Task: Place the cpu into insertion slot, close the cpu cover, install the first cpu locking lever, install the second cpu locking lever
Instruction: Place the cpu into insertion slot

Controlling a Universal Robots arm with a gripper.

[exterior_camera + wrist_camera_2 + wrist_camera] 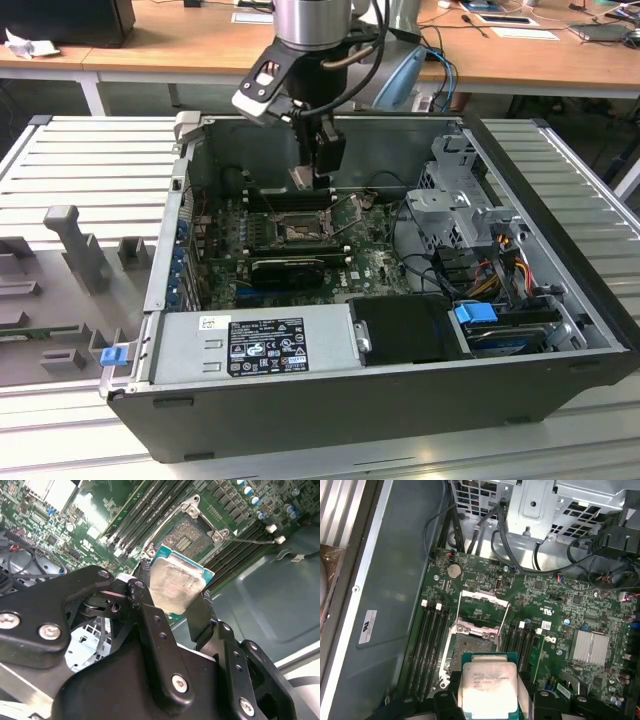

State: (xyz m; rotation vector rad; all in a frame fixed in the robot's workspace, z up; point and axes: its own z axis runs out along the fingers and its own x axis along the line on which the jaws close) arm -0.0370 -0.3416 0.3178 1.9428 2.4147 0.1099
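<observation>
My gripper (pixel 313 181) hangs inside the open computer case, shut on the cpu (pixel 303 178), a little above the board. In both wrist views the silver-topped cpu (pixel 176 586) (pixel 487 687) sits clamped by its edges between the two black fingers (pixel 145 595). The insertion slot (pixel 297 232) (pixel 187 535) (pixel 470 652) lies open below and just ahead of the chip, its dark centre bare. The cpu cover (pixel 485 607) stands swung up at the slot's far edge. A thin wire locking lever (pixel 250 541) sticks out, unlatched, beside the slot.
Black memory slots (pixel 427 645) flank the socket. The power supply (pixel 255 340) lies in front. A metal drive cage (pixel 455 195) and cables (pixel 480 270) fill the exterior view's right. Grey fixtures (pixel 75 240) stand outside the case.
</observation>
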